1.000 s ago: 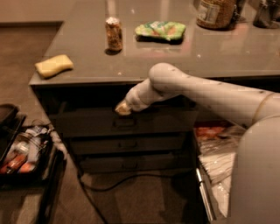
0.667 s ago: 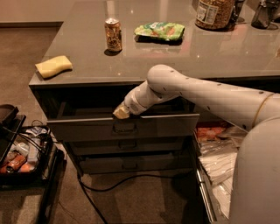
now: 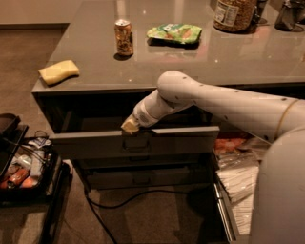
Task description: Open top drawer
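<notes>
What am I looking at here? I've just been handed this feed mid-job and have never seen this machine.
The white tube is the robot's single arm, seen by one camera looking down along it; where the camera is mounted is unknown. The gripper at its tip sits at the top edge of the top drawer, just above the dark handle. That drawer stands partway out. On the grey counter are a yellow sponge, a drink can, a green snack bag and a jar. Whether the gripper grips anything is unclear.
</notes>
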Tool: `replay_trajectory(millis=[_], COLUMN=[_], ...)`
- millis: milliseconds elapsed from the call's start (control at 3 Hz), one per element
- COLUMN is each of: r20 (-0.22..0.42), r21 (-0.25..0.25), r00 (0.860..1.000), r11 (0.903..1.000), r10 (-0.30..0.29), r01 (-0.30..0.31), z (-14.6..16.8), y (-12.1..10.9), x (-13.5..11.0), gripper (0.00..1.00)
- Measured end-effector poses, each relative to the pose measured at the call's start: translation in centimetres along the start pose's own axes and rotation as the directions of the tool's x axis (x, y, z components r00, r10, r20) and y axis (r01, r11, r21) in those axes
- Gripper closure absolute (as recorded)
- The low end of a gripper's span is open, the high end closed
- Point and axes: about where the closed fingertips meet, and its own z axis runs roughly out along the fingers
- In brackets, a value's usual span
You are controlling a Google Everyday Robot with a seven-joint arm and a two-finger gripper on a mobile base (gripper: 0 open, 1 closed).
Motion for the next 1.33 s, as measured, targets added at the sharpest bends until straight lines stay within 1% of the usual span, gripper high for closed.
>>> replay_trajectory(millis=[333,1000,1333], r20=[0.000,0.000,-0.006], r21=[0.000,0.000,-0.015], r00=[1.000,1.000,1.000], r11=[1.0000,1.0000,0.9999], r10=[0.000,0.000,-0.001], r01=[0.000,0.000,0.000], z=[0.0,0.0,0.1], y=[0.0,0.0,1.0], x=[0.0,0.0,0.2], gripper=[0.81,0.35,0.11])
